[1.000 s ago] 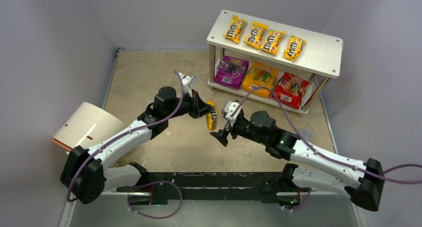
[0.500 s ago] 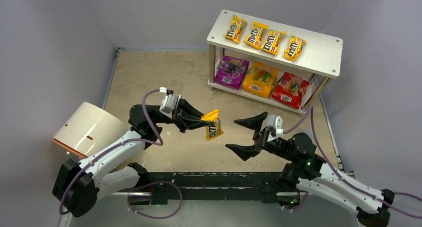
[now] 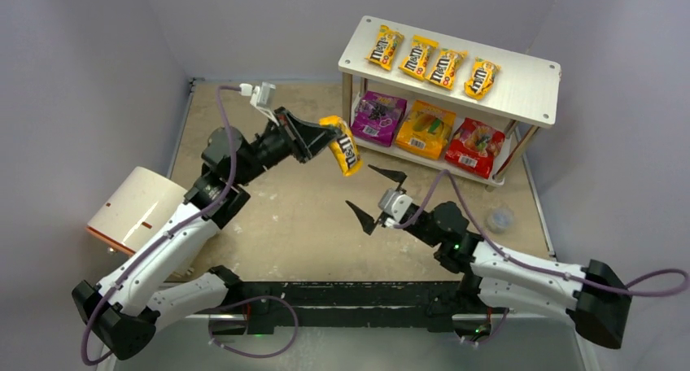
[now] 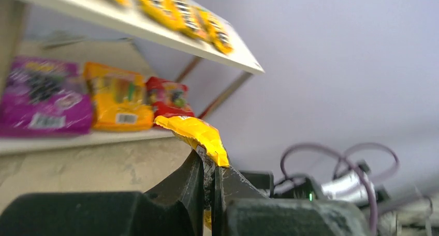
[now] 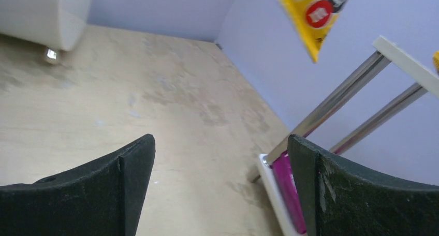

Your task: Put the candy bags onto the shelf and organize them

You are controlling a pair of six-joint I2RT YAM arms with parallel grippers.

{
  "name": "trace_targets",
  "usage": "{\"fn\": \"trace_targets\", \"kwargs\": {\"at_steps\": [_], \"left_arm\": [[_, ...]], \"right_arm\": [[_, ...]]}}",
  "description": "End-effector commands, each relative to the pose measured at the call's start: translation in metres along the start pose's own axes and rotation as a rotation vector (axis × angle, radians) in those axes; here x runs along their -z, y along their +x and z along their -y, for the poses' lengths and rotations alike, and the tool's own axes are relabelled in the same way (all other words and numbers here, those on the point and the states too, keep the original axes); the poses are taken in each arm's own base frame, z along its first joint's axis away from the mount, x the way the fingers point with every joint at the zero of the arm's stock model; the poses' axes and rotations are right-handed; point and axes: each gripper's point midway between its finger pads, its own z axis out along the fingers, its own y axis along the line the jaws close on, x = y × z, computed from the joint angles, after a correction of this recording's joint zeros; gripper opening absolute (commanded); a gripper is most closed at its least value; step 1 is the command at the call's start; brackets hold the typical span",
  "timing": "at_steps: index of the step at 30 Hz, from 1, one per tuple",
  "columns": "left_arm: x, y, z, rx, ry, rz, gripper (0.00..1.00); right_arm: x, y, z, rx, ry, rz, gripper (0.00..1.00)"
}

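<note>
Top external: my left tool holds a yellow M&M's packet in the air near the shelf.
My left tool is clenched on one end of it, and it hangs tilted above the worktop, just off the shelf's left end. Four more yellow packets lie on the top board, with three pouches on the board below. My right tool is spread wide, holding nothing.

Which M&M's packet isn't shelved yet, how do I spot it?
Find the two-tier white shelf at the far right. Just off its left end, the left arm's jaws pinch one yellow M&M's packet in the air. The other four lie in a row on the top board.
</note>
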Motion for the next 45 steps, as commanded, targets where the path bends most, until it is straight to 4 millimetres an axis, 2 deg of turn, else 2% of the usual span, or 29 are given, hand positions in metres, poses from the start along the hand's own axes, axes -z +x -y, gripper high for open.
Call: {"fn": "trace_targets", "kwargs": {"at_steps": [1,5,7,12,14,17,19,22,24,29,32,38,39,40,43,44,45], "left_arm": [[0.022,0.006,-0.085,0.306,-0.592,0.024,0.00],[0.034,0.011,-0.105,0.448,-0.747,0.072,0.00],[0.035,0.016,-0.107,0.494,-0.770,0.075,0.00],[0.035,0.030,-0.112,0.578,-0.802,0.051,0.00],[0.036,0.038,-0.113,0.606,-0.805,0.035,0.00],[0.034,0.049,-0.114,0.643,-0.785,0.017,0.00],[0.034,0.052,-0.116,0.649,-0.782,0.017,0.00],[0.034,0.052,-0.115,0.650,-0.782,0.011,0.00],[0.034,0.053,-0.114,0.657,-0.778,0.008,0.00],[0.034,0.054,-0.110,0.677,-0.751,0.014,0.00],[0.037,0.061,-0.111,0.700,-0.758,0.007,0.00],[0.040,0.058,-0.109,0.702,-0.732,0.035,0.00],[0.041,0.056,-0.109,0.690,-0.734,0.040,0.02],[0.042,0.053,-0.111,0.677,-0.744,0.052,0.13],[0.049,0.043,-0.121,0.603,-0.786,0.108,0.64],[0.052,0.038,-0.124,0.564,-0.799,0.126,0.78],[0.056,0.033,-0.126,0.525,-0.814,0.141,0.82]], "right_arm": [[-0.008,-0.045,0.041,0.327,0.195,0.213,0.99],[-0.003,-0.058,0.055,0.394,0.305,0.289,0.99],[-0.008,-0.063,0.051,0.398,0.281,0.314,0.99],[-0.029,-0.059,0.035,0.376,0.181,0.308,0.98],[-0.037,-0.054,0.031,0.371,0.152,0.284,0.97],[-0.049,-0.034,0.018,0.350,0.068,0.200,0.95],[-0.050,-0.024,0.009,0.311,0.028,0.176,0.94],[-0.049,-0.020,0.006,0.238,0.031,0.180,0.92],[-0.052,-0.019,0.009,0.201,0.053,0.177,0.88],[-0.063,-0.012,0.008,0.176,0.052,0.160,0.80],[-0.064,-0.017,0.010,0.174,0.075,0.195,0.70],[-0.070,-0.017,0.014,0.154,0.089,0.179,0.23],[-0.069,-0.018,0.015,0.153,0.093,0.174,0.19],[-0.068,-0.018,0.015,0.151,0.090,0.166,0.17],[-0.062,-0.019,0.014,0.140,0.057,0.115,0.15],[-0.059,-0.019,0.015,0.147,0.043,0.079,0.14],[-0.056,-0.016,0.015,0.155,0.018,0.027,0.13]]}}
